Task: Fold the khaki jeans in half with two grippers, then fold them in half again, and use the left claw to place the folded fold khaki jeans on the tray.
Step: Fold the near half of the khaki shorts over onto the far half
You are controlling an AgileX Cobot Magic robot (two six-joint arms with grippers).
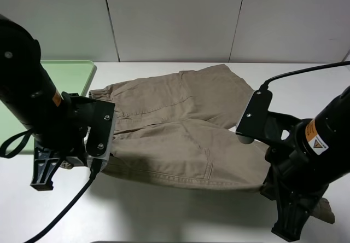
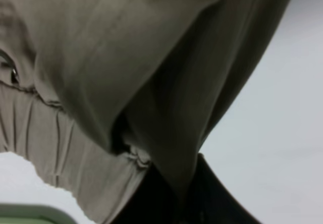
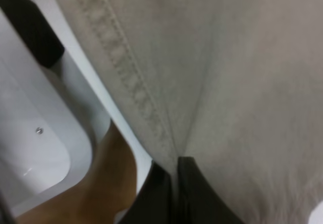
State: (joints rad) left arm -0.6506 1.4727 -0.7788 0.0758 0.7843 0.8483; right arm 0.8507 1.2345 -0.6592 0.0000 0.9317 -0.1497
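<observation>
The khaki jeans (image 1: 180,128) lie spread on the white table, waistband to the left and leg hems to the right. Their near edge looks slightly raised, with a shadow under it. My left gripper (image 1: 49,169) is at the near waistband corner. In the left wrist view its fingers (image 2: 202,206) are shut on a fold of the khaki cloth (image 2: 126,57). My right gripper (image 1: 295,221) is partway along the near leg's edge. In the right wrist view its fingers (image 3: 194,193) are shut on the cloth (image 3: 242,82) beside the stitched edge. The pale-green tray (image 1: 71,73) lies at the back left, partly hidden by my left arm.
The white table (image 1: 180,215) runs along the front of the jeans. A grey panelled wall (image 1: 175,18) stands behind. A black cable (image 1: 65,210) hangs from the left arm over the table's front. A corner of the tray shows in the left wrist view (image 2: 30,216).
</observation>
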